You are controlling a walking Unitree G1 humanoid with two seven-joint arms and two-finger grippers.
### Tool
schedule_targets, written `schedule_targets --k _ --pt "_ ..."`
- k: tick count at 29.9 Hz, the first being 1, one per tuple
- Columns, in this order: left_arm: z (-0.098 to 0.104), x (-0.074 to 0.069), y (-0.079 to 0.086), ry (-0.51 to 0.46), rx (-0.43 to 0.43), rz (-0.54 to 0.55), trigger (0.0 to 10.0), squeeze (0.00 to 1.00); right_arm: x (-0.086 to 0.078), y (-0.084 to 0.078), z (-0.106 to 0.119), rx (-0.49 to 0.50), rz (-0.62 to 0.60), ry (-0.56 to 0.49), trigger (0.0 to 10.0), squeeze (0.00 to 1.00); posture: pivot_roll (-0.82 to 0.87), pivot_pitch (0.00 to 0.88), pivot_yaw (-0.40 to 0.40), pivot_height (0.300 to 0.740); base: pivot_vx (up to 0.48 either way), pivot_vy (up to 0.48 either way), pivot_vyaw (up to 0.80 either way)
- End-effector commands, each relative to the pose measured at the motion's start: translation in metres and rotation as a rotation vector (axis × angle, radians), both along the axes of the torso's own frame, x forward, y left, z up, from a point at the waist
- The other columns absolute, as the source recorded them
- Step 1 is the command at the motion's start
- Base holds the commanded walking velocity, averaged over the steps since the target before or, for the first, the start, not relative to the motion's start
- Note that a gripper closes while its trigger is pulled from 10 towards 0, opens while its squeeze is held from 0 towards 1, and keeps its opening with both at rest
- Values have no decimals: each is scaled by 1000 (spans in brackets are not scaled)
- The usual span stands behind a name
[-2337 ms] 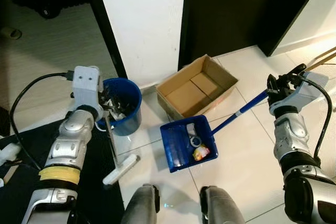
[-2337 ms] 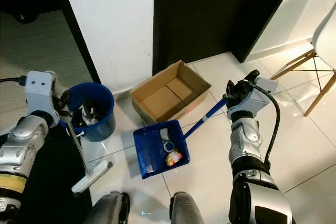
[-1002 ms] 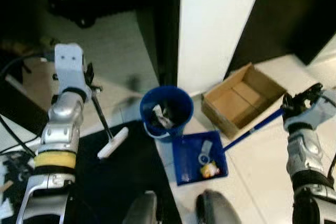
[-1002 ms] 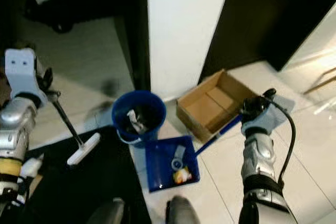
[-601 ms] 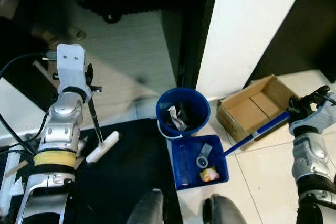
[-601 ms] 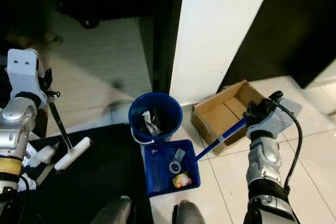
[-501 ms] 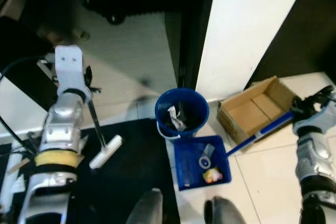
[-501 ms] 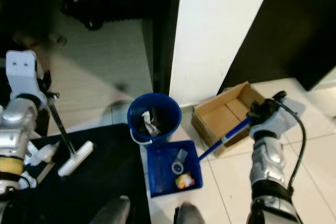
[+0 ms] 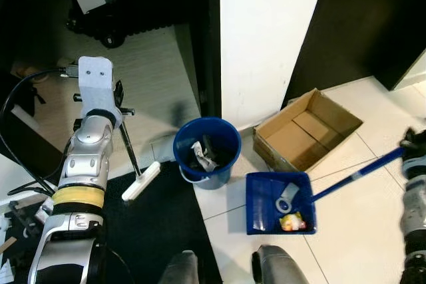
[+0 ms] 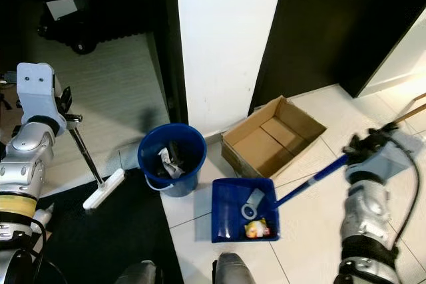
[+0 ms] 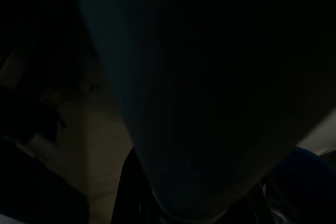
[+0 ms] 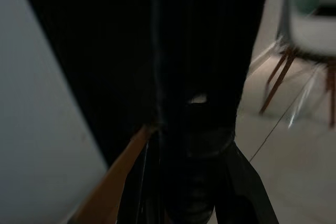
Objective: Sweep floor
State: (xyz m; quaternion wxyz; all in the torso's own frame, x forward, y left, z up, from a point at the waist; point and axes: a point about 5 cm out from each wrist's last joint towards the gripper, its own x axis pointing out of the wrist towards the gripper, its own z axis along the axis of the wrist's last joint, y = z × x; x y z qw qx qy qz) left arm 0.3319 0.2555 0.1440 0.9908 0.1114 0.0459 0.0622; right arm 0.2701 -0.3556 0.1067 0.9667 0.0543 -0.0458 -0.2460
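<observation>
My left gripper (image 9: 118, 106) is shut on the thin metal handle of a broom, whose white head (image 9: 141, 181) rests on the floor at the mat's edge, left of a blue bucket (image 9: 206, 153) holding trash. My right gripper (image 10: 363, 144), at the far right, is shut on the long blue handle (image 10: 313, 181) of a blue dustpan (image 9: 263, 207). The dustpan lies on the white tiles, right of the bucket and in front of a cardboard box (image 9: 306, 131). A grey piece (image 9: 286, 196) and a yellow-red scrap (image 9: 293, 221) lie in it.
A white pillar (image 9: 266, 31) stands behind the bucket, with dark doorways on both sides. A black mat (image 9: 146, 244) covers the floor at lower left. My feet (image 9: 276, 267) are just below the dustpan. A wooden chair leg (image 10: 413, 112) shows at far right.
The view has swung, so the whole scene shifted. Relative to the bucket, the dustpan has moved right, from just below it to in front of the box. The broom stays left of the bucket.
</observation>
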Motion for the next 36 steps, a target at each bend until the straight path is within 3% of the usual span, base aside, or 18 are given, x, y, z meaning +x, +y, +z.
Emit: schedule_targets --k 1,3,4,7,8,12,18,22,26,33,35,36 --pt "-1 0 1 -3 9 6 10000 0 5 -16 38 -38 -56 -131 10000 0 0 24 17 740 0 0 0" --pt "-2 0 1 0 7 4 10000 0 10 -25 64 -41 -89 -215 10000 0 0 24 17 740 0 0 0" --pt "-2 0 1 0 7 4 10000 0 10 -25 64 -41 -89 -215 10000 0 0 24 17 740 0 0 0" --pt "-3 0 1 0 3 -3 10000 0 23 -26 98 -23 -90 -335 10000 0 -4 20 13 740 0 0 0" --pt "-3 0 1 0 3 -3 10000 0 23 -26 98 -23 -90 -335 10000 0 -4 20 13 740 0 0 0" --pt "-4 0 0 0 -3 -11 10000 0 45 -9 121 30 -29 -427 10000 0 1 14 6 740 0 0 0" --pt "-7 -2 3 7 2 -3 10000 0 60 8 140 52 7 -507 10000 0 4 18 4 740 0 0 0" --pt "-8 -4 7 7 -3 10 10000 0 76 28 152 90 49 -568 10000 0 10 24 -4 740 0 0 0" --pt "-8 -5 9 -2 -7 24 10000 0 93 60 155 104 126 -582 10000 0 17 25 -15 740 0 0 0" --pt "-8 -8 10 -7 -8 31 10000 0 106 104 159 59 184 -617 10000 0 21 31 -24 740 0 0 0" --pt "-9 -8 10 -8 -9 32 10000 0 107 110 160 55 191 -622 10000 0 21 31 -24 740 0 0 0" --pt "-9 -9 10 -10 -10 33 10000 0 111 127 163 19 207 -632 10000 0 19 33 -28 740 0 0 0"
